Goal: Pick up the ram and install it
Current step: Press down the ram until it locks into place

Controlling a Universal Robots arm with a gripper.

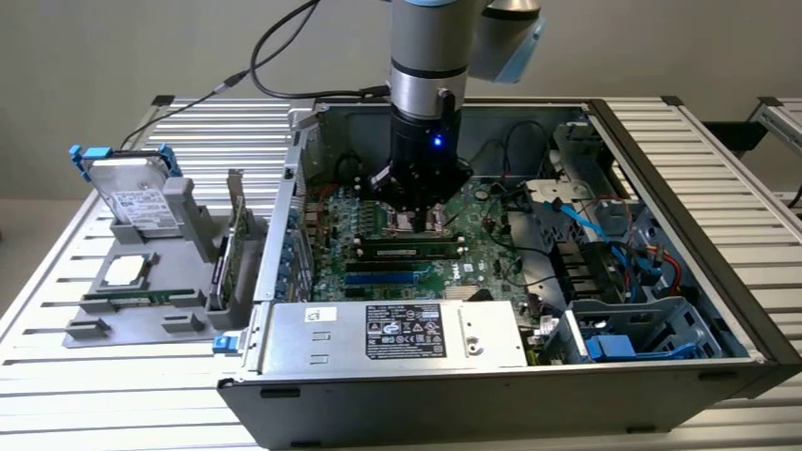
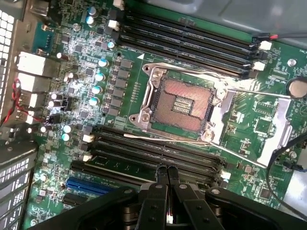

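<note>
Gripper [image 2: 167,173], pinched closed and empty, sits over the seated ram [image 1: 408,249], case walls well apart.

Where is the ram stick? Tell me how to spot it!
Look inside the open computer case, at the green motherboard. The ram is the long, thin, dark stick right beneath the gripper. Unlike the blue slot beside it, it carries a pale label.

Plain pale grey wall [image 1: 113,47] is seen behind; even, soft light is cast w/o hard shadows. Scene is carried by ribbed aluminium-profile table [image 1: 75,413], silver slats running across.
</note>
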